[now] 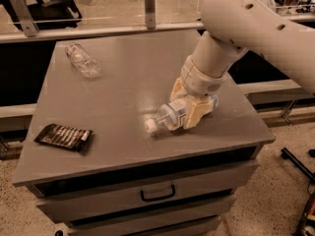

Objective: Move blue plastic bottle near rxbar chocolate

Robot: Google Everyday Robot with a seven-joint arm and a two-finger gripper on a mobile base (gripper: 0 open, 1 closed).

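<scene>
The blue plastic bottle lies on its side on the grey table, right of centre near the front, with its white cap pointing front-left. My gripper is down over the bottle's body, one cream finger in front of it and the other behind, both against its sides. The bottle still rests on the table. The rxbar chocolate, a flat black wrapper with white lettering, lies near the front left corner, well away from the bottle.
A smaller clear crinkled bottle lies at the back left of the table. Drawers with a handle are below the front edge. A rail with metal posts runs behind the table.
</scene>
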